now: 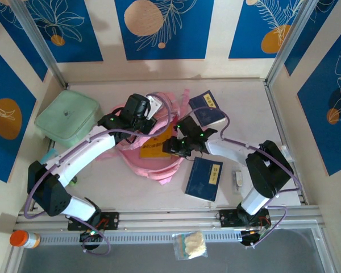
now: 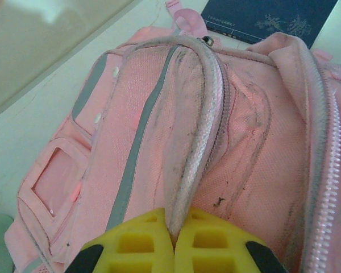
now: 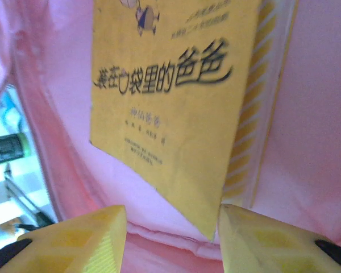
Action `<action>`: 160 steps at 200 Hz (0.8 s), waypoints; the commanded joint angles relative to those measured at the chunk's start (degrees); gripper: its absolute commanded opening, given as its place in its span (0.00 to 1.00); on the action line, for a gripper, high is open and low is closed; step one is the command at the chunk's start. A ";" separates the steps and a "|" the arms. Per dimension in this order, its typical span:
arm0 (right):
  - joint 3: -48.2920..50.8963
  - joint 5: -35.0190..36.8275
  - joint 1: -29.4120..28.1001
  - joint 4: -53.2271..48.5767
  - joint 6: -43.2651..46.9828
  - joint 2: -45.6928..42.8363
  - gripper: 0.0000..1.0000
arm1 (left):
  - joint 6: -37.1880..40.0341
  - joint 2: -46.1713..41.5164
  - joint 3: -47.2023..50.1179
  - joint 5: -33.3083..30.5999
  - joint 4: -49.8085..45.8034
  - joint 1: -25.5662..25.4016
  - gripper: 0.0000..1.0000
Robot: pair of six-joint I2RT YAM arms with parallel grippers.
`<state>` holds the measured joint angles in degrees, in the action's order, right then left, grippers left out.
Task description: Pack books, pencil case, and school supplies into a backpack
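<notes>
Piping along the zipped mouth of the large pink fabric backpack is what the left gripper has hold of. We see its yellow fingers pressed together on that cord with no gap, and the rim rises from them in an arch.

The right gripper reaches into the opening with its jaws standing well apart and nothing clamped. The lower corner of the thin yellow booklet with black print hangs between the two fingers, close to the right-hand one; we cannot tell whether it touches. The rest of the booklet lies against the pink lining inside the backpack.

From above, the backpack lies in the middle of the counter. One thin dark navy book with a yellow label lies just beyond the backpack's top edge, near the back wall. A second navy book lies just right of the backpack, beside the right arm.

We see open room in front of the backpack, between the two arm bases. There is a narrower strip between the second book and the right rail, where a small white object sits. A mint green square pouch rests against the left wall, near the backpack, with the left arm crossing the gap between them.
</notes>
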<state>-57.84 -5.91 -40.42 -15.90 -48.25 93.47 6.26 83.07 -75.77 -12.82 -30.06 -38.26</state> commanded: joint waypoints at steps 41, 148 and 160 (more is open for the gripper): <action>-6.99 10.50 -1.42 -0.80 2.59 7.51 0.20 | -0.90 -2.73 -1.09 4.74 6.08 0.37 0.00; -4.02 15.24 0.42 6.91 1.98 5.99 0.25 | -0.13 -1.99 -1.49 5.19 6.50 0.44 0.00; -1.20 11.06 0.73 11.91 -0.40 7.00 0.24 | -0.20 -1.74 -1.36 4.41 6.65 0.46 0.00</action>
<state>-63.68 8.54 -39.03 -9.74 -44.66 101.75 6.28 83.07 -75.75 -10.26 -28.77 -37.87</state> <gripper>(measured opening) 0.245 0.052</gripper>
